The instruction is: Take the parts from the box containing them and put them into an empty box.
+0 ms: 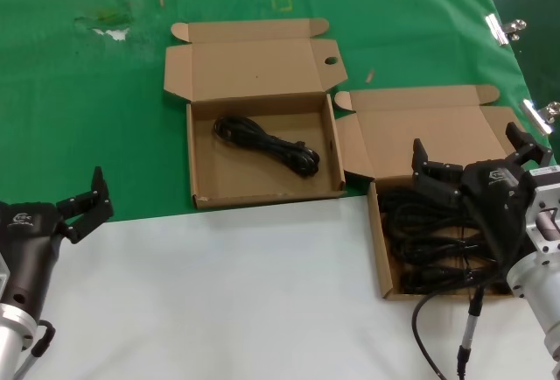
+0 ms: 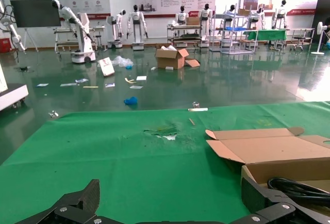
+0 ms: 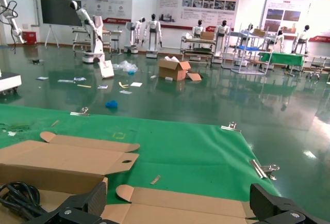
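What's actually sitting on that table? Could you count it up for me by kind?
Cardboard boxes: 2, a left box and a right box
Power cords: 1 in the left box; a pile in the right box too tangled to count
Metal clips on the cloth edge: 4
Total: 7 things plus the pile

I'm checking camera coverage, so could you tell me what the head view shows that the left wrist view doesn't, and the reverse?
Only the head view shows the right gripper open above the box full of cords, and the open left gripper over the table. Of these two views, only the left wrist view shows the hall with parked robots. Both show the box holding one cord on the green cloth.
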Tool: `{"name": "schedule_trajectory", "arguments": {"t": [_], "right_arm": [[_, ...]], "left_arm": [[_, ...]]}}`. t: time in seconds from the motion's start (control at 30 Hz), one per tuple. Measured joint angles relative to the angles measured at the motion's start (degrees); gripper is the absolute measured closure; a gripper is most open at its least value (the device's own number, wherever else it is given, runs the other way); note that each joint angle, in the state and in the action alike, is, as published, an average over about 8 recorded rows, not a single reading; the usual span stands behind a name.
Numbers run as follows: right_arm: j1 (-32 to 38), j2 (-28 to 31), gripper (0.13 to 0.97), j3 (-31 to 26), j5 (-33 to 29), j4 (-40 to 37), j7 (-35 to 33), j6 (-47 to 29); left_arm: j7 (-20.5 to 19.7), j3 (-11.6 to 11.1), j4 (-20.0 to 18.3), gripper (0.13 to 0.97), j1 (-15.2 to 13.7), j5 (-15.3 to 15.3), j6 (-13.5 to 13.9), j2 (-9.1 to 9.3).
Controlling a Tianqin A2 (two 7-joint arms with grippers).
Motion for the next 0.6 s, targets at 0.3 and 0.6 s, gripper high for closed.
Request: {"name": "schedule_trajectory", "arguments": {"t": [0.3,0.6], "right_arm": [[0.0,0.0,0.129,0.0,0.0,0.0,0.0,0.0],[0.0,0.0,0.129,0.0,0.0,0.0,0.0,0.0]], "left_arm": [[-0.01,0.0,0.0,0.132,0.0,0.0,0.0,0.0],[-0.02,0.0,0.0,0.132,0.0,0.0,0.0,0.0]]}}
